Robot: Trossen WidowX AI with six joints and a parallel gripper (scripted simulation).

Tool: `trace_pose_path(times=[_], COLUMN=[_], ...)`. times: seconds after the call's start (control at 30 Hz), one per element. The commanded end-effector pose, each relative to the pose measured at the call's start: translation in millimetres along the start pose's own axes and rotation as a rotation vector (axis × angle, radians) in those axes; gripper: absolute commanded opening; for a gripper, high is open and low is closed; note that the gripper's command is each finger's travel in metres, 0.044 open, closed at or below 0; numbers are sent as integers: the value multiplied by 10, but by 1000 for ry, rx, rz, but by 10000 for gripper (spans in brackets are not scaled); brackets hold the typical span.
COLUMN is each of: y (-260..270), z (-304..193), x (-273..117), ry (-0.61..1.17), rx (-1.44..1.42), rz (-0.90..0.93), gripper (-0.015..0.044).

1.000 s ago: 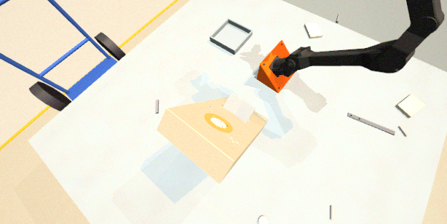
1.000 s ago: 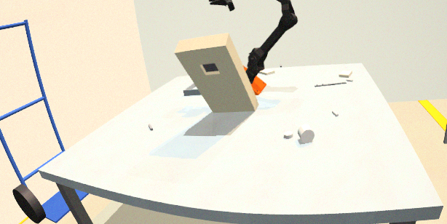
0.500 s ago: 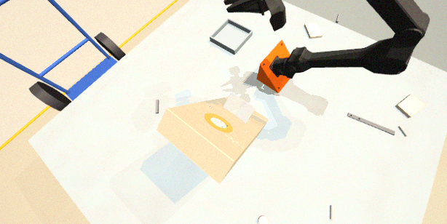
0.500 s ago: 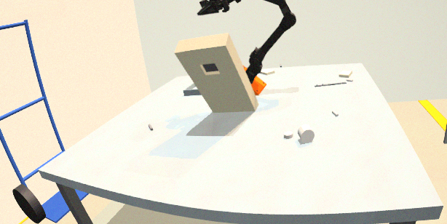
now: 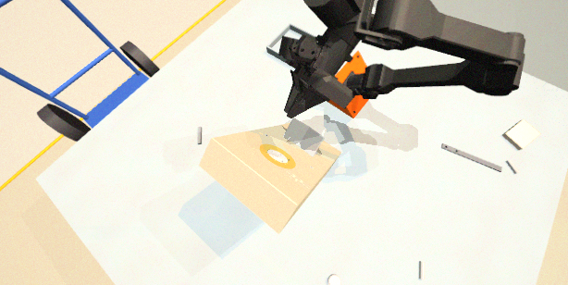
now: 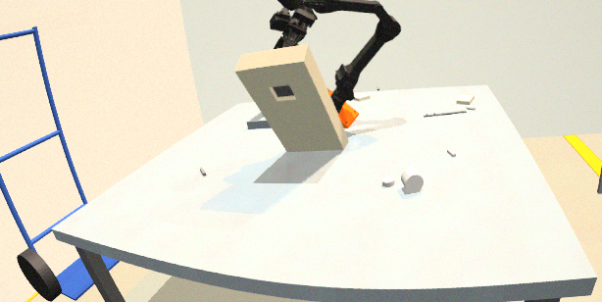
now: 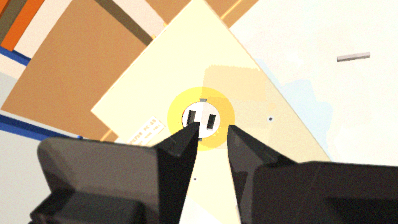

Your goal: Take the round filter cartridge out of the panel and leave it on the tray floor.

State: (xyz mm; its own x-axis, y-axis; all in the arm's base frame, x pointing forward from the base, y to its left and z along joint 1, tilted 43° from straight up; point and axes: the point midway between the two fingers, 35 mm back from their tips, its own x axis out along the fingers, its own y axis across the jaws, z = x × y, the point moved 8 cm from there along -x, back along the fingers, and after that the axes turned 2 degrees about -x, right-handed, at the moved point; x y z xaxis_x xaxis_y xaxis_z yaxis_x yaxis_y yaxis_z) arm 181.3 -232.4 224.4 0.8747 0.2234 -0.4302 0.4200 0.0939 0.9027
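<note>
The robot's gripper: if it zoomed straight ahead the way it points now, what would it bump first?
Probably the white round filter with two dark slots, or the yellow ring around it. How far off is hard to tell.

The arm (image 5: 481, 39) (image 6: 365, 53) arches up and folds over above the end effector (image 5: 290, 114) (image 6: 278, 47) (image 7: 214, 126), which points downward. Its two fingers stand slightly apart, tips level, with nothing between them.

The writing on the panel's label (image 7: 146, 131) is too small to read.
</note>
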Motion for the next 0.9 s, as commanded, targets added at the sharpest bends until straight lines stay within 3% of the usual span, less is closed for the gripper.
trace_pose_path(times=[0.0,0.87], y=[24,26], z=[-138,-143], x=[208,456], ry=[98,99], rx=[126,123], rz=[40,32], gripper=[91,91])
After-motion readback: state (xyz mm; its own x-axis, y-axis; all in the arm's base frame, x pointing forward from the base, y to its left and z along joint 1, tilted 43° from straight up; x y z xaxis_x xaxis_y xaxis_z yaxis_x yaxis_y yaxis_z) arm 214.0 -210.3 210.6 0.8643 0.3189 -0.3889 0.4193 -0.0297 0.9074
